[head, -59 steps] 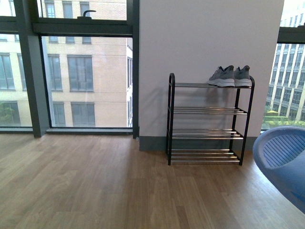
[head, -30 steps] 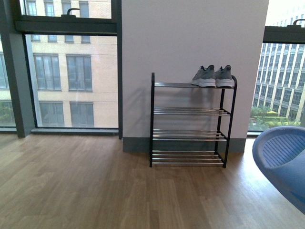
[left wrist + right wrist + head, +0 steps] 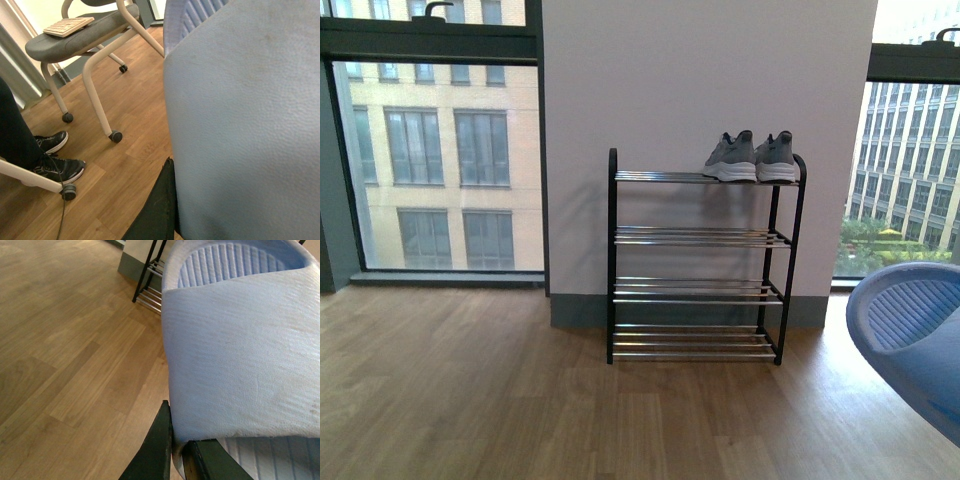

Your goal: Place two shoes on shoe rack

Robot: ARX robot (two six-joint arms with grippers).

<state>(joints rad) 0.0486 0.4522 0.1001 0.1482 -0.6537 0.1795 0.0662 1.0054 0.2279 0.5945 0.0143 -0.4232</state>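
1. The right gripper (image 3: 177, 439) is clamped on a pale blue slide (image 3: 235, 355). Its two dark fingers (image 3: 156, 455) pinch the near edge of the strap, one on each side.
2. The slide's ribbed footbed points away from this gripper, toward the shoe rack (image 3: 150, 286). The rack stands ahead of it across the wood floor (image 3: 60, 340), well apart.
3. In the front view the held slide (image 3: 910, 330) hangs at the robot's right, lower than the rack's (image 3: 612, 250) middle tiers.
4. A pair of grey sneakers (image 3: 752, 157) sits side by side on the rack's top tier, at the end that lies ahead of the right gripper.
5. Of the left gripper (image 3: 162, 205) only one dark finger shows, touching the edge of a blue slide strap (image 3: 240, 125) that fills its view. Its grip cannot be told, nor whether this is the same slide.
6. Beyond the left gripper stands a grey-seated chair (image 3: 75, 37) on castors. A person's black trainers (image 3: 60, 167) rest on the floor beside it.
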